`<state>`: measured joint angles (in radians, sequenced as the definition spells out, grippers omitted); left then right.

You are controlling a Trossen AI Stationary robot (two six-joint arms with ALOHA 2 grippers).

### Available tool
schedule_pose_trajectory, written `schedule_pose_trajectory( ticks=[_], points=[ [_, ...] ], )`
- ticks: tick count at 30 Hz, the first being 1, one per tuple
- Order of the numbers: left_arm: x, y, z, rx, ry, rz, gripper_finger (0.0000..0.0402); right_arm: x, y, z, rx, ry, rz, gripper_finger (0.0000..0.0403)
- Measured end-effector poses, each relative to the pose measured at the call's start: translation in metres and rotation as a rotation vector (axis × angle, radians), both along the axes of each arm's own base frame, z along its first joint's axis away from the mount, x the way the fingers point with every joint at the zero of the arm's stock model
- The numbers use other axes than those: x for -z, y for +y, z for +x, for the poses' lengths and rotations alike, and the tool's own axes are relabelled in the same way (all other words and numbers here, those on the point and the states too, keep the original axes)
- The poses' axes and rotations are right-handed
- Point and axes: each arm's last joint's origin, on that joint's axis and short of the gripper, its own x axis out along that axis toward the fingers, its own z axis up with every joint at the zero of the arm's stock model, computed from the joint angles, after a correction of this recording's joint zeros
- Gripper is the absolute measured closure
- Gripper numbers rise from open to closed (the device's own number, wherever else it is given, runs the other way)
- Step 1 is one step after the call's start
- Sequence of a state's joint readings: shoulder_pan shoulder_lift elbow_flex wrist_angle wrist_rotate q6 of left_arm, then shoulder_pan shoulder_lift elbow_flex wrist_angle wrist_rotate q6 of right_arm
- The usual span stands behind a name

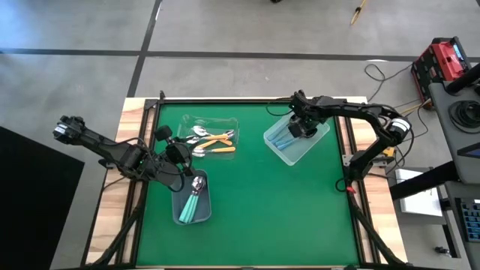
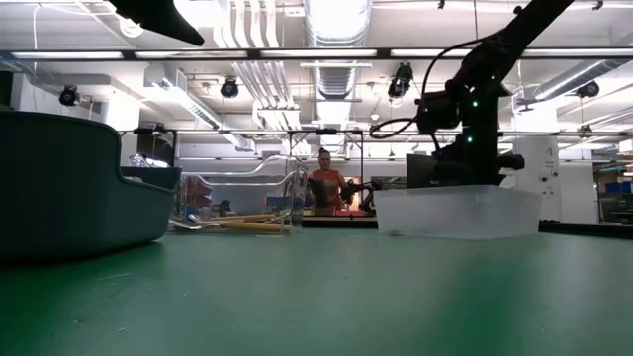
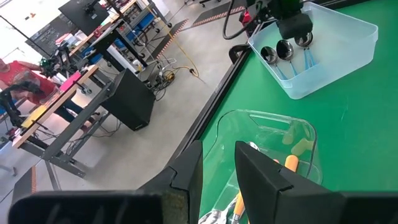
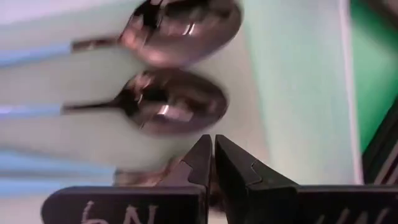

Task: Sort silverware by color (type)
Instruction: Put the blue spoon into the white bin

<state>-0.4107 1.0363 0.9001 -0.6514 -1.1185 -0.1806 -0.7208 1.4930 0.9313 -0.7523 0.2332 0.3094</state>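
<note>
Table (image 1: pixel 300 217): bears three bins; two toward the far edge, one toward the left, nearer the front
Far-left bin (image 1: pixel 225 122): on the table at the far side, left of centre; holds a heap of spoons (image 1: pixel 211 140)
Far-right bin (image 1: pixel 319 141): on the table at the far side, right of centre, well apart from the far-left bin; holds spoons (image 3: pixel 285 55) lying side by side
Near-left bin (image 1: pixel 181 214): just in front of the far-left bin; holds spoons (image 1: pixel 195 196)
Left gripper (image 1: pixel 182 154): between the far-left bin and the near-left bin
Right gripper (image 1: pixel 301 127): down inside the far-right bin, over its spoons
Person (image 2: pixel 324 188): in the room behind the table
</note>
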Motion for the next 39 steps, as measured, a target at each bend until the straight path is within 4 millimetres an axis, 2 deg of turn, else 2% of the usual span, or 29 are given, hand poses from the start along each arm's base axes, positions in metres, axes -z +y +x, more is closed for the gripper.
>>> schedule_pose_trajectory(
  ticks=[4, 9, 15, 26, 39],
  points=[
    [0.0, 0.0, 0.0, -0.001, 0.0, 0.0, 0.0326, 0.0, 0.006, -0.003, 0.025, -0.012, 0.108, 0.039],
    [0.0, 0.0, 0.0, 0.002, 0.004, 0.004, 0.0326, 0.009, 0.01, -0.007, 0.022, 0.027, 0.139, 0.039],
    [0.0, 0.0, 0.0, 0.002, 0.005, 0.005, 0.0326, 0.018, 0.007, -0.008, 0.03, 0.078, 0.077, 0.039],
    [0.0, 0.0, 0.0, 0.002, 0.005, 0.005, 0.0326, 0.019, -0.005, 0.004, -0.015, -0.01, -0.055, 0.039],
    [0.0, 0.0, 0.0, 0.002, 0.005, 0.005, 0.0326, 0.012, 0.003, -0.001, 0.004, -0.017, 0.021, 0.039]
  ],
)
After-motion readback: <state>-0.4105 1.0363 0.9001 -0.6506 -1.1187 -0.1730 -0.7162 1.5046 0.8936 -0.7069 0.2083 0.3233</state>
